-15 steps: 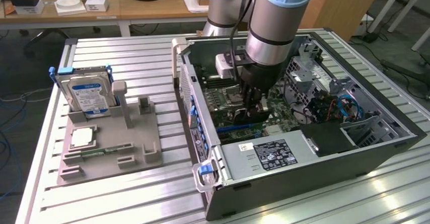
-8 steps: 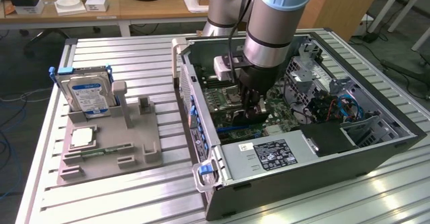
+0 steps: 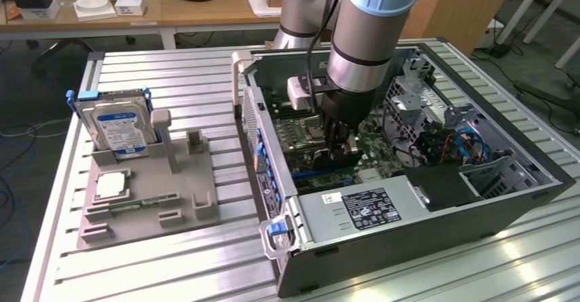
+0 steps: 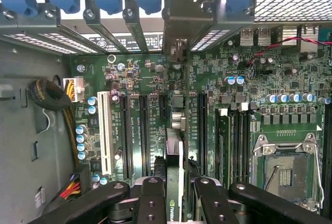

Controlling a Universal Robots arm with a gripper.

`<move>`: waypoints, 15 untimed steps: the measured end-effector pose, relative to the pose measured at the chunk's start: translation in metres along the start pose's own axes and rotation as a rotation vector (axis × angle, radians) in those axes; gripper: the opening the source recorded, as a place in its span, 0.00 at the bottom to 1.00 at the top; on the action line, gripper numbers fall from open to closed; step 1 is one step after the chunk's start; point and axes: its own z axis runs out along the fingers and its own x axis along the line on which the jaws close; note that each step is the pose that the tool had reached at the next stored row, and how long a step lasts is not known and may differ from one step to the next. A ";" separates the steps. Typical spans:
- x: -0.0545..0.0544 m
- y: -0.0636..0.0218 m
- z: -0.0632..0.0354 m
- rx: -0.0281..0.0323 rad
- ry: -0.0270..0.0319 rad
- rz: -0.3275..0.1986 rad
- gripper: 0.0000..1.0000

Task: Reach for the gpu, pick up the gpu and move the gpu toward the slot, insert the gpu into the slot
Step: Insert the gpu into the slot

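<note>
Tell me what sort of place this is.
Probably a robotics lab or workshop: a robot arm reaches into an open computer case on a slatted metal table, with cluttered wooden desks behind.

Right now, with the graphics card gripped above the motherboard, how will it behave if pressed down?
The graphics card looks thin and stiff, so probably little flex. Gripped edge-on by the end effector, it could tilt sideways. A circuit board with a black cover, likely fragile under force.
</note>
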 end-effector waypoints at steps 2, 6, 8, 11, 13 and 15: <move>0.000 0.0000 0.0001 0.0000 -0.0001 0.000 0.26; 0.000 -0.0019 0.0013 -0.0001 0.0000 0.003 0.26; 0.000 -0.0026 0.0016 -0.0001 0.0001 0.003 0.26; 0.000 -0.0025 0.0018 -0.0003 0.0000 0.003 0.26; 0.000 -0.0025 0.0019 -0.0005 0.0001 0.004 0.26; 0.000 -0.0024 0.0019 -0.0014 0.0001 0.004 0.26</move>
